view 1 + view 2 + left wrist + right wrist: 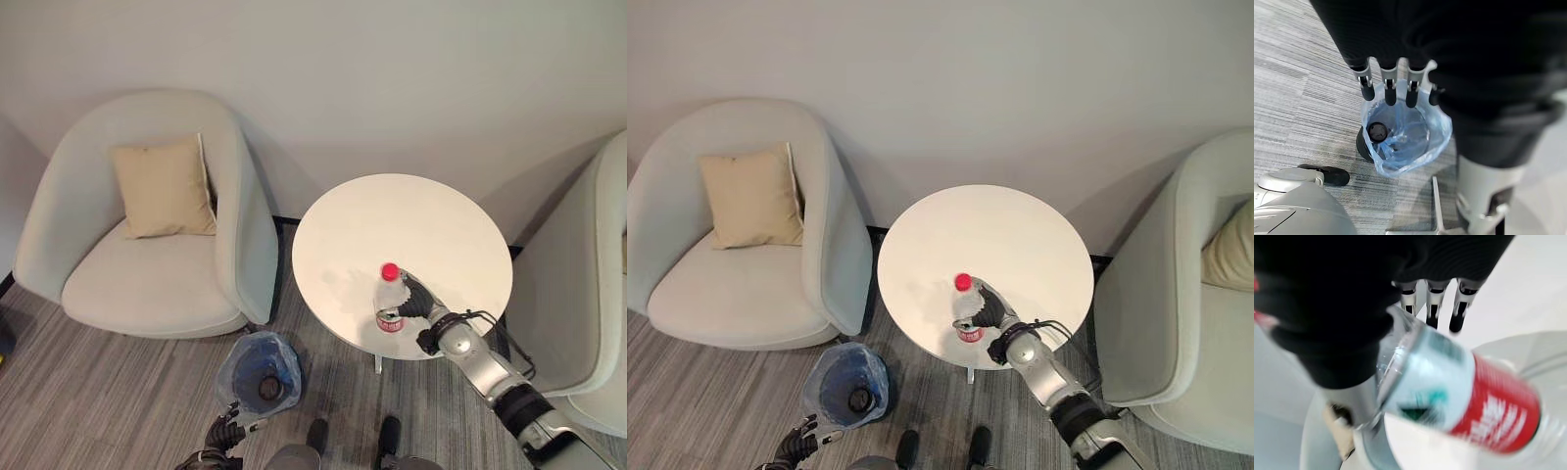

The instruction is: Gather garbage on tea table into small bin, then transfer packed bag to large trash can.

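A clear plastic bottle (389, 299) with a red cap and red label stands upright near the front edge of the round white tea table (411, 220). My right hand (419, 302) reaches in from the lower right and its fingers are still open at the bottle's side; the bottle (1459, 391) shows large against the palm in the right wrist view. On the floor left of the table stands the small bin (260, 372) lined with a blue bag, with a dark round item (1376, 132) inside. My left hand (227, 431) hangs open just in front of the bin, fingers (1390, 90) straight.
A pale armchair (147, 264) with a tan cushion (165, 186) stands at the left, close to the bin. A second pale armchair (578, 284) stands right of the table. The wall runs behind; the floor is grey striped carpet.
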Controlling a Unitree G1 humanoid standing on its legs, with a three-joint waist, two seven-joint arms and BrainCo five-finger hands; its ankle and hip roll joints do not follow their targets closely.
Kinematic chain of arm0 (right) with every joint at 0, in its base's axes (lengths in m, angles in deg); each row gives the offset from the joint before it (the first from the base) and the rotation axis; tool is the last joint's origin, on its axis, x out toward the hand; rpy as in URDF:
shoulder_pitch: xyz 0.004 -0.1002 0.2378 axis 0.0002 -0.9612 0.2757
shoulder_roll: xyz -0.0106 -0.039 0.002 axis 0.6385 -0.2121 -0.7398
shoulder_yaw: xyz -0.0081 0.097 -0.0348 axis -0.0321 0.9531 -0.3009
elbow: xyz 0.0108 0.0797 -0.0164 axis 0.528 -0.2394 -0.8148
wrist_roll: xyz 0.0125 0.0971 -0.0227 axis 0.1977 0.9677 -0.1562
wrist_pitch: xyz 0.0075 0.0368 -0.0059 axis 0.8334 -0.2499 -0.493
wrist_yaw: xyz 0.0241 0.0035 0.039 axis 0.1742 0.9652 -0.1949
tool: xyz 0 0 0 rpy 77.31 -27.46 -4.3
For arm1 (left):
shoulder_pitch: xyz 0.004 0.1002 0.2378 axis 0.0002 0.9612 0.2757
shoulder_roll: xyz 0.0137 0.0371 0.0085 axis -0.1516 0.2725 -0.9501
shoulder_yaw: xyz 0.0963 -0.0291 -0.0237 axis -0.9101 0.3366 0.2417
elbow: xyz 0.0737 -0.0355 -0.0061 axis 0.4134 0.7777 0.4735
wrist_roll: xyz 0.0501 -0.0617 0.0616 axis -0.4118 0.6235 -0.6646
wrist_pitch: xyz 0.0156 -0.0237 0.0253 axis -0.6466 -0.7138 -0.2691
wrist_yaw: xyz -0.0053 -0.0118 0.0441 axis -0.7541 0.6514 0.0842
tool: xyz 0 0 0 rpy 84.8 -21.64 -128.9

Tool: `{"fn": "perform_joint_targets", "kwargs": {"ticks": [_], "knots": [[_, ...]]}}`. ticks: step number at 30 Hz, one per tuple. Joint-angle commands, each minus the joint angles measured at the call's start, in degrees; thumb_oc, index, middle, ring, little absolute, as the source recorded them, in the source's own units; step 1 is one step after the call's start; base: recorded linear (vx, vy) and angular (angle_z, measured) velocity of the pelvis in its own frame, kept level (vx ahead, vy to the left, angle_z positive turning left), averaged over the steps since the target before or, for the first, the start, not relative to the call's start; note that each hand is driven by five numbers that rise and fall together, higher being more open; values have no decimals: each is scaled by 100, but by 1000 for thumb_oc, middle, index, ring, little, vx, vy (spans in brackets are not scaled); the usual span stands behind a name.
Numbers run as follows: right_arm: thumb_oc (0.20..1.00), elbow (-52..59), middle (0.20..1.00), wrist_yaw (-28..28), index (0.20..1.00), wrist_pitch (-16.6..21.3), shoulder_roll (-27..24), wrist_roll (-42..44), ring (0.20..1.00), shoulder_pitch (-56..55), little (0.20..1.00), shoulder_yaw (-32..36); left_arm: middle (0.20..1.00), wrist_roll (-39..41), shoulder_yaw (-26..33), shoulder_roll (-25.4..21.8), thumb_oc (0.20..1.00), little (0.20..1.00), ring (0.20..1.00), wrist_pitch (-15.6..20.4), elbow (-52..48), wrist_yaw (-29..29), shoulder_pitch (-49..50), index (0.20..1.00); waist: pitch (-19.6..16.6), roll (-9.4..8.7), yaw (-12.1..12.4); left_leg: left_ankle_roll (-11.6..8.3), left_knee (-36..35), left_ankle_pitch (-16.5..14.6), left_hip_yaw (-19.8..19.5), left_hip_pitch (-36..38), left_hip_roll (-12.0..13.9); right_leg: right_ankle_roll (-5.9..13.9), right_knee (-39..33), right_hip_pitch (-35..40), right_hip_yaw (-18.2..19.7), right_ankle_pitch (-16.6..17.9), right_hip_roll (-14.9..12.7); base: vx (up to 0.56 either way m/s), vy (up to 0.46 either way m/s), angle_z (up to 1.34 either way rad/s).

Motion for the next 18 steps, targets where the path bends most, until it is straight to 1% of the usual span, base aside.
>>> {"fn": "perform_joint_targets", "kwargs": {"ticks": [1, 5, 8, 12, 13, 14, 18], "knots": [[200, 122, 200, 369, 200, 141, 48, 330, 200, 221, 200, 178, 1000, 30, -114, -323, 1000, 1000, 1000, 159, 4, 116, -303, 1000, 59, -265, 62, -70, 138, -324, 130, 17, -147, 528, 157, 495, 239, -1120, -333, -3, 17, 19], [200, 345, 200, 432, 200, 177, -1, 408, 200, 107, 200, 359, 1000, 34, -26, -333, 1000, 1000, 1000, 130, -9, 123, -238, 1000, 34, -270, 84, -88, 143, -332, 102, 34, -153, 517, 156, 557, 196, -1143, -331, -9, 0, 10], [200, 1109, 200, 381, 200, 259, -220, 403, 200, -234, 200, 660, 1000, -3, 92, -311, 1000, 1000, 1000, 73, 3, 115, -202, 1000, -30, -308, 17, -126, 177, -367, 102, 96, -138, 492, 201, 650, 165, -1209, -328, -43, -38, 4], [200, 1758, 200, 257, 200, 384, -296, 492, 200, -688, 200, 885, 1000, -13, 119, -258, 1000, 1000, 1000, 42, -4, 109, -227, 1000, -82, -310, -87, -187, 247, -369, 70, 119, -112, 445, 293, 691, 118, -1284, -320, -46, -41, 3], [200, 1769, 200, 254, 200, 380, -299, 492, 200, -699, 200, 890, 1000, -13, 115, -257, 1000, 1000, 1000, 42, -4, 110, -225, 1000, -84, -309, -89, -187, 249, -369, 65, 118, -113, 445, 294, 693, 113, -1285, -321, -68, -50, 7], [200, 2061, 200, 211, 200, 463, -301, 558, 200, -944, 200, 1015, 1000, -6, 120, -216, 1000, 1000, 1000, 32, 21, 111, -262, 1000, -88, -309, -148, -234, 294, -343, 38, 86, -101, 416, 314, 701, 71, -1316, -304, -89, -52, 8], [200, 2371, 200, 192, 200, 605, -308, 685, 200, -1274, 200, 1166, 1000, 85, 63, -148, 1000, 1000, 1000, 43, -58, 129, -336, 1000, 5, -294, -223, -350, 633, -274, -7, -241, -121, 367, 331, 657, -78, -1351, -323, -125, -39, 19]]}}
